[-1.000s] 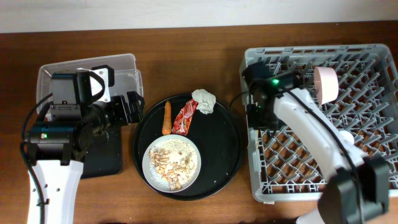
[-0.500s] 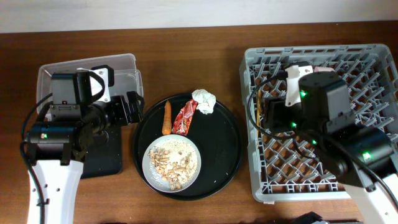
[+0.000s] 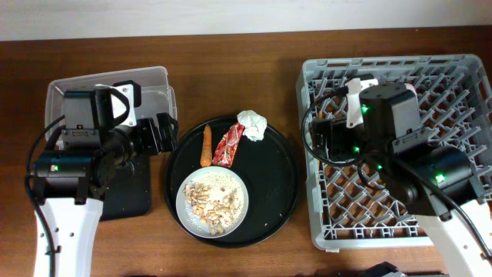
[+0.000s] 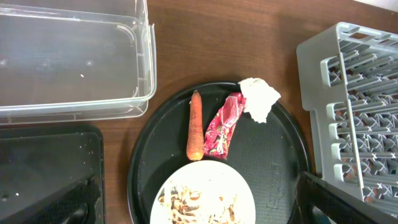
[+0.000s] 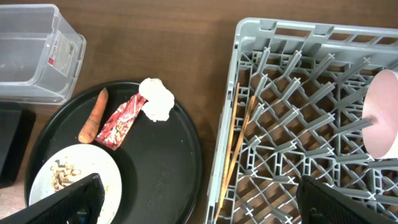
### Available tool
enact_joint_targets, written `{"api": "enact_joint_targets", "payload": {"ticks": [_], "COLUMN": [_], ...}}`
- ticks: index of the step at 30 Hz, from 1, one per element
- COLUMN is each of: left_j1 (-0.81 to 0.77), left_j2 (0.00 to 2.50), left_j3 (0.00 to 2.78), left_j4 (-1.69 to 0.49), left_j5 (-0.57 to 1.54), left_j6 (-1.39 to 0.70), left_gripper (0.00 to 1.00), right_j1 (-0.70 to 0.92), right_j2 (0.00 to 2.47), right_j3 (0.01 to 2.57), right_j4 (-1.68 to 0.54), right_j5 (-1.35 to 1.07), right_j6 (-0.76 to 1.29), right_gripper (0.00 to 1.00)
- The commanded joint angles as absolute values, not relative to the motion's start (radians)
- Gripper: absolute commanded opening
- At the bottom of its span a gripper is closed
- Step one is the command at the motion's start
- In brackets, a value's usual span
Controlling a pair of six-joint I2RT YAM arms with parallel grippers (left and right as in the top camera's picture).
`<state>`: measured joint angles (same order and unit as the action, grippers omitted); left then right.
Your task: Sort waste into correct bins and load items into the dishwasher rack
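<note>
On the round black tray (image 3: 273, 181) lie an orange carrot (image 3: 206, 146), a red wrapper (image 3: 228, 145) and a white tissue (image 3: 251, 125). A pale plate (image 3: 213, 201) beside them carries beige scraps with rice. My left gripper (image 4: 199, 208) hangs open to the left of the round tray, holding nothing. My right gripper (image 5: 211, 202) is open over the left edge of the grey dishwasher rack (image 5: 298, 81). Two wooden chopsticks (image 5: 236, 146) lie in the rack below it, free of the fingers. A pinkish bowl (image 5: 384, 121) stands on edge in the rack at the right.
A clear plastic tub (image 3: 108, 88) sits at the back left, with a flat black rectangular tray (image 3: 127, 192) just in front of it. My right arm (image 3: 384, 115) covers the middle of the rack (image 3: 461, 77) in the overhead view. Bare wooden table runs between tub and rack.
My right gripper has opened wide and its arm has swung over the rack's left half, hiding the bowl from above. The chopsticks lie loose in the rack. The left arm has stayed still.
</note>
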<state>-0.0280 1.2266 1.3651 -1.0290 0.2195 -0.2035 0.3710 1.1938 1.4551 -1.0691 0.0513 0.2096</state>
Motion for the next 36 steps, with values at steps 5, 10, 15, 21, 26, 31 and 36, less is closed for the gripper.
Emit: {"api": "enact_joint_targets", "payload": {"ticks": [5, 10, 15, 21, 26, 31, 36], "left_j1": [-0.03, -0.03, -0.03, -0.03, -0.03, -0.03, -0.03], "left_j2": [1.224, 1.224, 1.224, 1.224, 1.224, 1.224, 1.224], "left_j3": [1.373, 1.373, 1.373, 1.373, 1.373, 1.373, 1.373], "left_j4": [-1.028, -1.028, -1.028, -1.028, -1.029, -1.031, -1.031], "left_j5": [0.212, 0.212, 0.212, 0.212, 0.212, 0.212, 0.212], "left_j6": [-0.212, -0.212, -0.212, -0.212, -0.212, -0.212, -0.212], "left_gripper": [0.99, 0.99, 0.99, 0.99, 0.99, 0.99, 0.99], "right_j1": [0.373, 0.358, 0.36, 0.357, 0.332, 0.331, 0.324], "right_j2": [1.237, 1.227, 1.124, 0.914, 0.644, 0.273, -0.004], "right_j3": [1.464, 1.465, 1.459, 1.228, 0.798, 0.38, 0.21], "right_j4": [-1.075, -1.113, -1.098, -0.827, -0.483, -0.271, -0.266], "right_j5": [0.057, 0.064, 0.064, 0.06, 0.06, 0.049, 0.03], "right_j6": [0.214, 0.221, 0.131, 0.027, 0.007, 0.008, 0.008], "right_gripper": [0.98, 0.98, 0.98, 0.98, 0.98, 0.98, 0.98]}}
